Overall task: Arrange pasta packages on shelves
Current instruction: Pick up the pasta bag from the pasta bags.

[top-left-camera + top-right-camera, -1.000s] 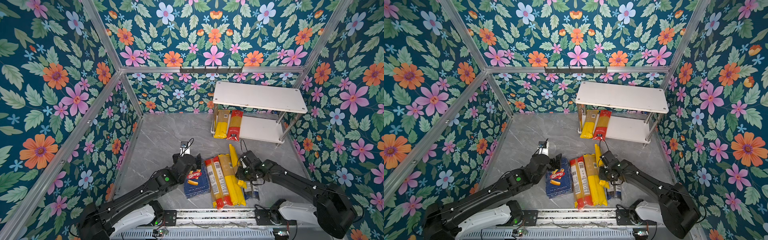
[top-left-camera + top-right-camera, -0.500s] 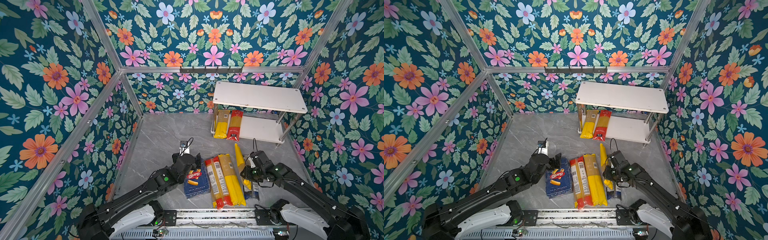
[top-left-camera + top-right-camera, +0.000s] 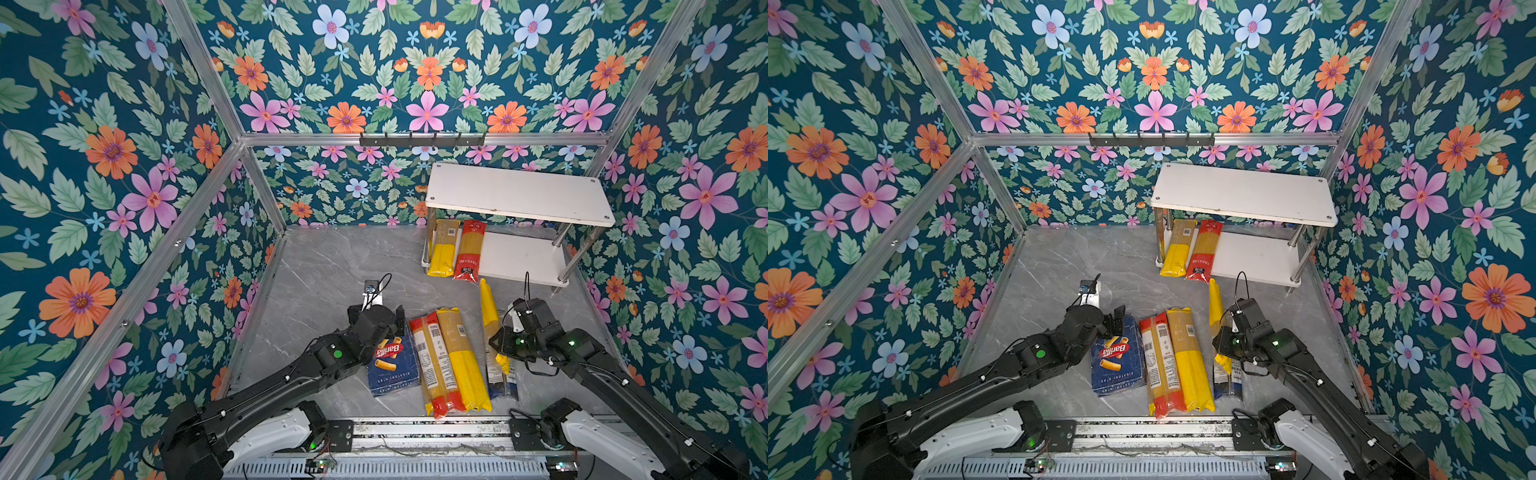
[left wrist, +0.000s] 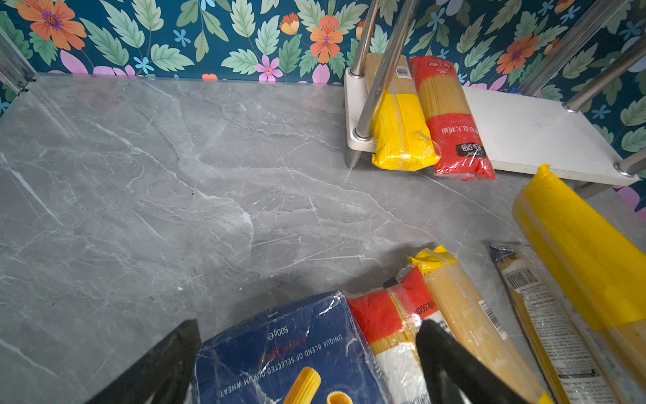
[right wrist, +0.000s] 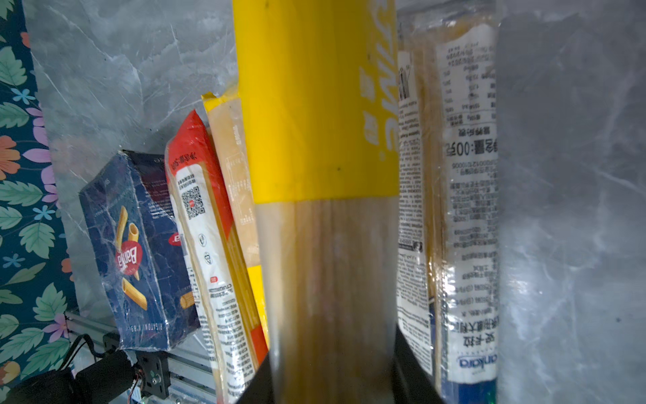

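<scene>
Now | right claw [image 5: 334, 379] pinching long yellow-and-clear plastic spaghetti bag [image 3: 489, 307] | axis toward white two-tier shelves [image 3: 524, 257] | left claw [image 4: 307, 353] spread

In a top view the shelves [image 3: 519, 195] stand right of centre, with two spaghetti bags [image 3: 469, 253] on the left end of the lower board. At lower centre, the Barilla box [image 3: 392, 370] lies left of a pair of bags [image 3: 457, 357]. Right of these, a tilted bag [image 3: 489, 307] overlaps a flat pack [image 3: 505, 384].

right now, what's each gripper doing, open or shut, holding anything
Left gripper: open, holding nothing, over the blue Barilla pack.
Right gripper: closed on the yellow spaghetti bag.
</scene>
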Motion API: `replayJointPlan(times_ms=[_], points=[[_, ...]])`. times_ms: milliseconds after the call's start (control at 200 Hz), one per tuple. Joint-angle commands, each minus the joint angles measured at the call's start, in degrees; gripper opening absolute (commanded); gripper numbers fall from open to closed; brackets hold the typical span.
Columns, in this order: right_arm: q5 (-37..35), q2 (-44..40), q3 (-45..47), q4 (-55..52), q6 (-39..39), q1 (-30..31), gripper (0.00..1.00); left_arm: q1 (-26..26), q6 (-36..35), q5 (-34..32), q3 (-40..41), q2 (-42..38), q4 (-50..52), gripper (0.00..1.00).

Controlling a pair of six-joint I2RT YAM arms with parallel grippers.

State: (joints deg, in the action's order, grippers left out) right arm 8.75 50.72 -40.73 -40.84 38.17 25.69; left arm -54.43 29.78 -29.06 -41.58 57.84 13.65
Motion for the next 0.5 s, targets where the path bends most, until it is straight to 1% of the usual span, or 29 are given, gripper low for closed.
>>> replayJointPlan(times_ms=[0,215,495], points=[[-1.6,0.2,-1.7,4.5,-3.0,-1.2,0.16,0.0,-0.9,-0.4,-0.3,0.6,-1.3,1.0],[-0.2,3.4,-4.4,8.1,-5.7,-7.0,0.16,0.0,-1.5,-0.6,-0.4,2.4,-2.5,1.0],[1.3,12.3,-9.6,12.8,-10.2,-13.2,0.16,0.2,-3.6,-0.7,0.1,5.4,-5.0,1.0]])
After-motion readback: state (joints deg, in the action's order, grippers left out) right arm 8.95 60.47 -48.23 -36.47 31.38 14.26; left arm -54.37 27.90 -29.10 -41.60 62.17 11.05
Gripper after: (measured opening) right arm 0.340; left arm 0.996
